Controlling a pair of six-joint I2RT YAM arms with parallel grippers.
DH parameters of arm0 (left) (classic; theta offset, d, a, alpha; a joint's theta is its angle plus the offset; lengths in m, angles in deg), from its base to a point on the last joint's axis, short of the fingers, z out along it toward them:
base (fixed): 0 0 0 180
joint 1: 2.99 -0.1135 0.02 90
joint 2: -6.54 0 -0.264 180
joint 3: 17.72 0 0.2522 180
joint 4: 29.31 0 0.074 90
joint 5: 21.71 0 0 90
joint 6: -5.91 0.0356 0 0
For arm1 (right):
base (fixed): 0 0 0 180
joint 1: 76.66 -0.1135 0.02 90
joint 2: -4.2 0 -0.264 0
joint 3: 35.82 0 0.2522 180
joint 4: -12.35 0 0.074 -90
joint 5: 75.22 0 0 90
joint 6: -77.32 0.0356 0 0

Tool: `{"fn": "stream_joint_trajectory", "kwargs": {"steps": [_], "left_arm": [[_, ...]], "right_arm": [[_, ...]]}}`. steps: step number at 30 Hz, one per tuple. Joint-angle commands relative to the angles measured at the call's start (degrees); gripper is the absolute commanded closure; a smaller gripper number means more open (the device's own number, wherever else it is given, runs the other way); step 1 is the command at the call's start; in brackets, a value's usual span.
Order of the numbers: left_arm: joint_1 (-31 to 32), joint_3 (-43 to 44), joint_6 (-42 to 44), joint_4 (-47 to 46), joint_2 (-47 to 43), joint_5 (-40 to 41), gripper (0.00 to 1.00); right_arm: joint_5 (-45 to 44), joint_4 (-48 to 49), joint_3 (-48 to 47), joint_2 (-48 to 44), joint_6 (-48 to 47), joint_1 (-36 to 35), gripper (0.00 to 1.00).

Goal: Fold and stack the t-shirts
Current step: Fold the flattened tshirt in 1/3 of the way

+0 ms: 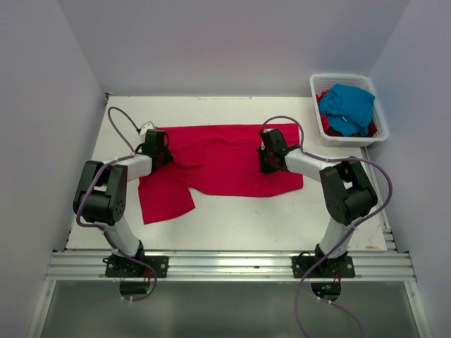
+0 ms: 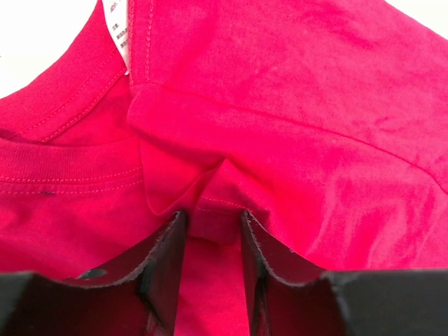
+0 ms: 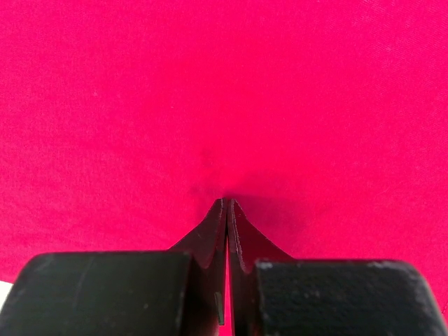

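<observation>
A crimson red t-shirt (image 1: 225,158) lies spread across the middle of the table, with one part hanging toward the near left. My left gripper (image 1: 161,149) is at its left end near the collar. In the left wrist view its jaws (image 2: 210,217) stand a little apart, closing around a bunched fold of the red t-shirt (image 2: 294,112) beside the collar and white label. My right gripper (image 1: 266,160) is on the shirt's right part. In the right wrist view (image 3: 227,201) its jaws are pressed together on a small pucker of the red cloth (image 3: 224,91).
A white slatted basket (image 1: 315,86) stands at the far right of the table. It holds a turquoise blue t-shirt (image 1: 347,105) on top of more red cloth (image 1: 325,124). Grey walls close in the table at the back and both sides.
</observation>
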Motion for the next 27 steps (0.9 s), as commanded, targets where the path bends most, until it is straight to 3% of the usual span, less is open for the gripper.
{"fn": "stream_joint_trajectory", "kwargs": {"steps": [1, 16, 27], "left_arm": [[-0.8, 1.4, 1.2, -4.1, 0.5, -0.5, 0.64], [-0.7, 1.2, 1.1, -1.8, -3.2, -1.5, 0.86], [-0.7, -0.7, 1.6, 1.7, -9.3, -0.3, 0.88]], "right_arm": [[-0.1, -0.3, -1.4, 0.0, -0.6, -0.2, 1.0], [-0.1, -0.3, -1.8, 0.5, -0.7, -0.2, 1.0], [0.6, -0.3, -2.2, 1.1, -0.6, -0.3, 1.0]]}}
